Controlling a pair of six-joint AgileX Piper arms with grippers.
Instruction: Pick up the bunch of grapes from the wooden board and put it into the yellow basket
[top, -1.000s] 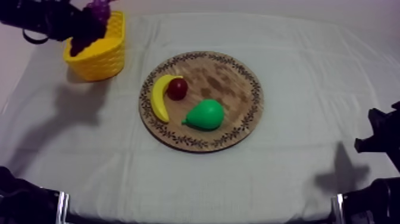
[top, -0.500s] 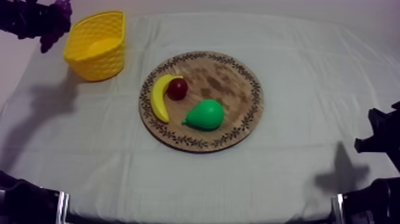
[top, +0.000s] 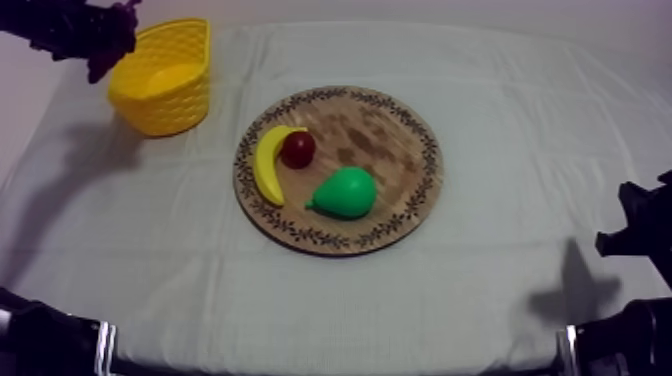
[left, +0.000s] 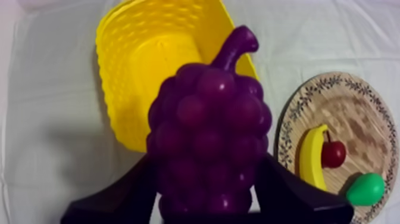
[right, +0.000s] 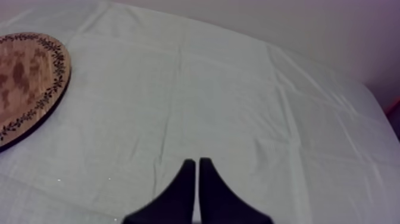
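Observation:
The purple bunch of grapes (top: 110, 40) hangs in the air just left of the yellow basket (top: 162, 82), above the cloth at the table's far left. My left gripper (top: 88, 30) is shut on it. In the left wrist view the grapes (left: 208, 131) sit stem up between the black fingers (left: 119, 199), with the empty basket (left: 155, 65) right behind them. The round wooden board (top: 390, 150) lies mid-table. My right gripper (right: 196, 179) rests shut over bare cloth near the table's right edge.
On the board lie a banana (top: 265, 165), a small red fruit (top: 297, 149) and a green pear (top: 345, 192). The right arm (top: 640, 225) sits low at the right side. The board's rim (right: 36, 89) is to the left of the right gripper.
A second ago the grapes hung over the basket. The left arm then carried them off to the left and has now drifted slightly back toward the basket. The right arm has stayed still.

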